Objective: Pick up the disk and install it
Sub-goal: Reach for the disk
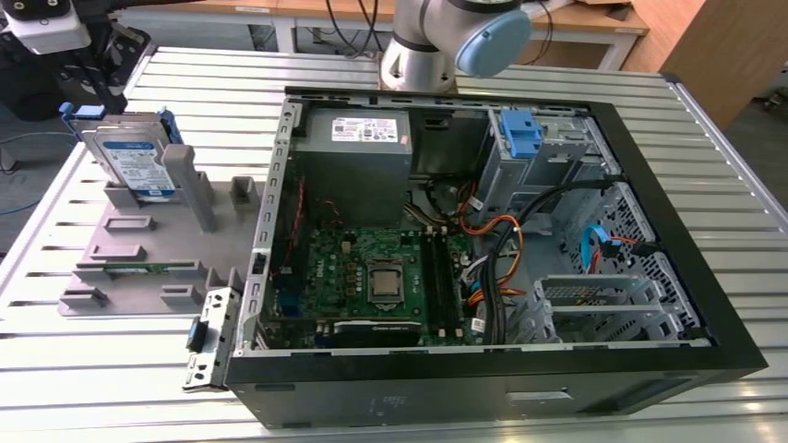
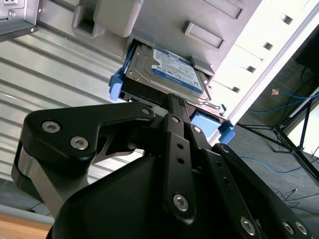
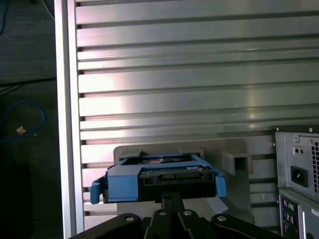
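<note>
fingers [image 2: 172, 122] closed together, tips at the near edge of the disk [image 2: 169, 69], which stands on edge in a grey holder [image 1: 148, 242] on the slatted tabletop [image 1: 99, 388], beside the open computer case [image 1: 493, 380].

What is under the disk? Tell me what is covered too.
The disk stands on edge in a grey holder, which lies on the slatted metal table. The holder's blocks cover part of the disk's lower edge.
</note>
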`<state>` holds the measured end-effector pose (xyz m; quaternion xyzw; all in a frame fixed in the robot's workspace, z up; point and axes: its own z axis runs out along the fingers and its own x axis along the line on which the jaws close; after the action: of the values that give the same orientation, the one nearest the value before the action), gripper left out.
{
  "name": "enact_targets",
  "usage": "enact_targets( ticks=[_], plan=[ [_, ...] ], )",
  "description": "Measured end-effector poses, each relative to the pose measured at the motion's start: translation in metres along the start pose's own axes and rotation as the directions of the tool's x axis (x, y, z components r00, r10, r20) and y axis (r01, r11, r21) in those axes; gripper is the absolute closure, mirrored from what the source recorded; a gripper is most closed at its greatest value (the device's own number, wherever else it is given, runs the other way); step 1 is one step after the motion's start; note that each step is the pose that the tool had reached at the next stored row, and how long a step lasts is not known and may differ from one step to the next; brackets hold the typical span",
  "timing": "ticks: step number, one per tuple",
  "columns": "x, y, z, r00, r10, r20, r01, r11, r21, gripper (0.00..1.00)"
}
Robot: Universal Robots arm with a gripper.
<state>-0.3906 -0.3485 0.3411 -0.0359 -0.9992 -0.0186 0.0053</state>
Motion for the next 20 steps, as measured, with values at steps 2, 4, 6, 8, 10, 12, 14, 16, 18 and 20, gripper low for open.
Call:
enact_targets(
  ticks=[2,4,6,8,10,12,14,16,18,20],
  plan=[
    [0.0016,0.0004,0.0006,1.0000,0.000,0.0001,0.000,1.0000,-0.0001,0.89],
    [0.0026,0.0010,0.0010,1.0000,-0.001,-0.0001,0.001,1.0000,0.0000,0.89],
    [0.0030,0.0012,0.0013,1.0000,-0.001,-0.0001,0.001,1.0000,0.0000,0.89],
    [0.0032,0.0014,0.0013,1.0000,-0.001,0.0000,0.001,1.0000,0.0000,0.89],
    [0.0033,0.0013,0.0012,1.0000,-0.001,0.0001,0.001,1.0000,-0.0001,0.89],
    [0.0033,0.0014,0.0008,1.0000,-0.001,0.0002,0.001,1.0000,-0.0001,0.89],
    [0.0033,0.0014,-0.0005,1.0000,-0.001,-0.0002,0.001,1.0000,0.0001,0.89],
    [0.0033,0.0014,-0.0013,1.0000,-0.001,0.0001,0.001,1.0000,-0.0001,0.89],
    [0.0033,0.0015,-0.0014,1.0000,-0.001,0.0000,0.001,1.0000,-0.0001,0.89],
    [0.0033,0.0015,-0.0015,1.0000,-0.001,0.0000,0.001,1.0000,-0.0001,0.89]
  ],
)
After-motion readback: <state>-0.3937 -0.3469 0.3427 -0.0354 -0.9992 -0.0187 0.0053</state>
